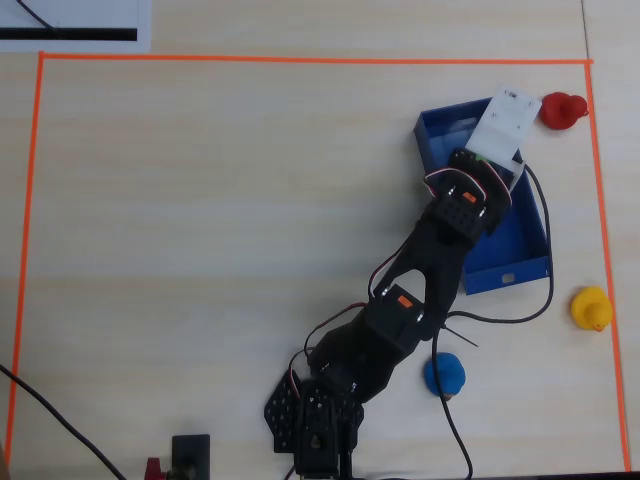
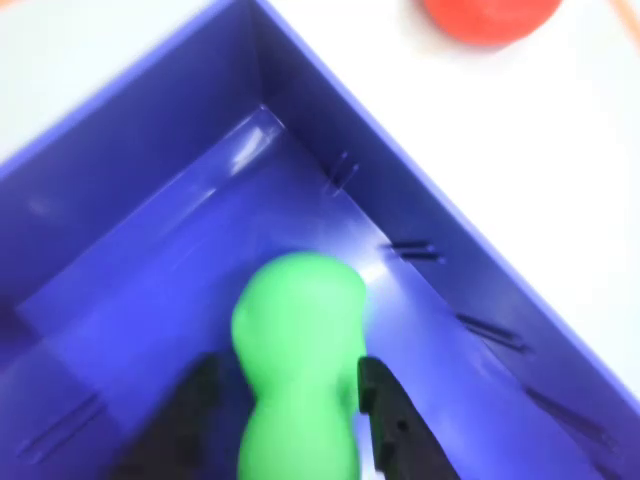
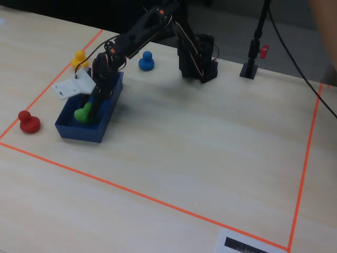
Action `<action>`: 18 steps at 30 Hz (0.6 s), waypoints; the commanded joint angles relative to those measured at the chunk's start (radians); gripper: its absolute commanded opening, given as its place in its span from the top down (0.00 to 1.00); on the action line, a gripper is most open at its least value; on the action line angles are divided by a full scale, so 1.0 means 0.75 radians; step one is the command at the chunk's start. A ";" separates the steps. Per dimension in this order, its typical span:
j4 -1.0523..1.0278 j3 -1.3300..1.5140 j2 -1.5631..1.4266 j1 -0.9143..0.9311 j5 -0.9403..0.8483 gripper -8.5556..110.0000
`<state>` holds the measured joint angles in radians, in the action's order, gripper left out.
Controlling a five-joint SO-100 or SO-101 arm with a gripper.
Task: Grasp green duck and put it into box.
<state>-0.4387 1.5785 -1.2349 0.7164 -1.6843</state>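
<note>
Low in the wrist view's centre, I have the jaws opening around the green duck (image 2: 298, 370) inside the box (image 2: 150, 150), so I'd keep parting them gently near its floor.

Even bright light, soft shadows; wrist view blurred, glare inside box (image 2: 330, 130).

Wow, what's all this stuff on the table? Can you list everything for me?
green duck: one, bright green, inside the box, between the gripper fingers.
box: one, dark blue, open-topped, near the right border in the overhead view.
red duck: one, red, just outside the box.
yellow duck: one, yellow, by the orange tape.
blue duck: one, blue, beside the arm.
orange tape: one outline, orange, framing the table.
gripper: one, black, lowered into the box around the green duck.
</note>
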 commanded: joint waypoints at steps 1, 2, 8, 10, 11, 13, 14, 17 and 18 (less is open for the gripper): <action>-0.080 -0.016 -0.153 -0.010 -0.010 0.65; -0.096 -0.016 -0.174 -0.016 -0.010 0.64; -0.207 -0.043 -0.370 -0.084 0.133 0.66; -0.280 -0.072 -0.485 -0.139 0.264 0.74; -0.309 -0.072 -0.556 -0.176 0.331 0.79; -0.397 -0.010 -0.724 -0.280 0.393 0.87; -0.442 0.061 -0.816 -0.344 0.391 0.90; -0.501 0.458 -1.154 -0.544 0.376 0.93; -0.503 0.624 -1.276 -0.599 0.340 0.93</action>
<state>-0.7915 1.7150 -1.8515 0.4234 -1.4005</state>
